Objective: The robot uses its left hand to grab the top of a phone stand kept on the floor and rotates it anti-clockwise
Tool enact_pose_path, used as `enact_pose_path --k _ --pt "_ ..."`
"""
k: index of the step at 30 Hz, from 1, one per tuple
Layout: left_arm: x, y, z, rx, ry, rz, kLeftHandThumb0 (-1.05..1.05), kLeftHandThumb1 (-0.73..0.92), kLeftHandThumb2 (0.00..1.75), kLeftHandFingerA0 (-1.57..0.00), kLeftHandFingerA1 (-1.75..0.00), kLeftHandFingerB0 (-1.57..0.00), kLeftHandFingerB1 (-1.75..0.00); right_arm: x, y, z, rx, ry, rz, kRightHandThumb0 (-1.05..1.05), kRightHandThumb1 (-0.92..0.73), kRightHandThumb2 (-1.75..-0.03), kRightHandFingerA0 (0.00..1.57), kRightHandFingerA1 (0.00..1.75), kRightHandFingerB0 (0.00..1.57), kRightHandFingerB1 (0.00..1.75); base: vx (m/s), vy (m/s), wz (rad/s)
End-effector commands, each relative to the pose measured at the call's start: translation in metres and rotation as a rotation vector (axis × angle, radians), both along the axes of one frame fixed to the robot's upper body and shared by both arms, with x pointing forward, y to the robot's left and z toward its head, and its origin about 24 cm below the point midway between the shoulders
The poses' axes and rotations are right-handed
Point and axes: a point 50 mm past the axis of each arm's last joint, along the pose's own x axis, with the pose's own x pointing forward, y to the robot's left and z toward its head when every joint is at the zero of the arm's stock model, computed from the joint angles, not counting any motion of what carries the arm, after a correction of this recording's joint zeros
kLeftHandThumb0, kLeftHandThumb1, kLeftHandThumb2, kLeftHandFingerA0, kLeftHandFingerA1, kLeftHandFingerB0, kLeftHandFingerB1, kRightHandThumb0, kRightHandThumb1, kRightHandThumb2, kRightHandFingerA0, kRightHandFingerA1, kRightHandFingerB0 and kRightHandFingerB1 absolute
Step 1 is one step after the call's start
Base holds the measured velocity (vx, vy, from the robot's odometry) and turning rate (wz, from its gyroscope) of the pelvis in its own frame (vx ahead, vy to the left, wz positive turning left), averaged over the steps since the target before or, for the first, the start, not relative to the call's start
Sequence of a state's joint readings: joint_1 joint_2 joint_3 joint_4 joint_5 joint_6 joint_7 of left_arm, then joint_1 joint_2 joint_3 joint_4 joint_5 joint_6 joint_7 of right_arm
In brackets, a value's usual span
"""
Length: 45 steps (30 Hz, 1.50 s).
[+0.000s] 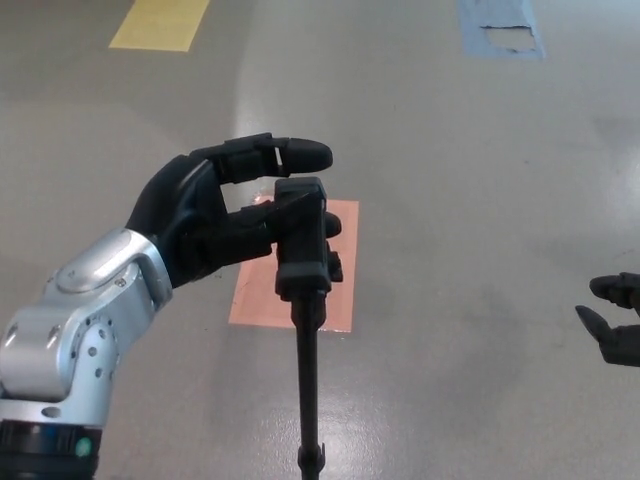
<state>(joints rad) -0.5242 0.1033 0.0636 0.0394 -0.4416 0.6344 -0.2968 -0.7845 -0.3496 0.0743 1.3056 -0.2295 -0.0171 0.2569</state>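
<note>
A black phone stand rises from the floor at bottom centre on a thin pole (pixel 309 390), with its clamp head (pixel 302 238) at the top. My left hand (pixel 215 215) comes in from the left and is shut on that head. Its lower finger reaches behind the head and its tip shows on the right side, while the upper finger (pixel 285 153) stretches out free above the top. Only part of my right hand (pixel 612 318) shows at the right edge, low over the floor, fingers apart and holding nothing.
An orange rectangle (pixel 340 290) is marked on the grey floor directly behind the stand. A yellow marking (pixel 160 22) lies at the top left and a blue one (pixel 505 25) at the top right.
</note>
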Motion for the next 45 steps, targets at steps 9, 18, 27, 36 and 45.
enact_pose_path --k 9,18,27,36,45 --pt "-0.011 0.011 -0.041 0.068 0.249 0.005 -0.29 0.47 0.97 -0.01 -0.49 -0.01 -0.46 0.001 -0.008 0.006 -0.019 0.015 -0.021 -0.72 -0.7 -0.96 0.11 0.42 0.04 0.26 0.0 0.0 0.0" --pt "-0.016 0.011 -0.026 0.128 0.03 -0.202 -0.75 0.68 0.61 0.0 0.0 0.0 -0.01 0.0 -0.009 0.005 -0.021 0.018 -0.019 -0.72 -0.7 -0.96 0.11 0.42 0.04 0.26 0.0 0.0 0.0" --pt "-0.017 0.014 -0.019 0.141 -0.038 -0.282 -0.92 0.59 0.89 0.0 0.0 0.0 0.0 0.0 -0.009 0.005 -0.018 0.021 -0.021 -0.72 -0.71 -0.96 0.11 0.42 0.04 0.26 0.0 0.0 0.0" --pt "-0.015 0.018 -0.016 0.136 -0.054 -0.283 -0.94 0.58 0.92 0.0 -0.02 0.0 0.0 0.002 -0.008 0.007 -0.02 0.017 -0.014 -0.72 -0.71 -0.97 0.12 0.43 0.03 0.26 0.0 0.0 0.0" --pt "-0.012 0.029 -0.015 0.115 -0.07 -0.216 -1.05 0.81 1.08 0.0 -0.04 0.0 0.0 0.001 -0.008 0.005 -0.009 0.022 -0.023 -0.72 -0.7 -0.96 0.11 0.42 0.04 0.25 0.0 0.0 0.0"
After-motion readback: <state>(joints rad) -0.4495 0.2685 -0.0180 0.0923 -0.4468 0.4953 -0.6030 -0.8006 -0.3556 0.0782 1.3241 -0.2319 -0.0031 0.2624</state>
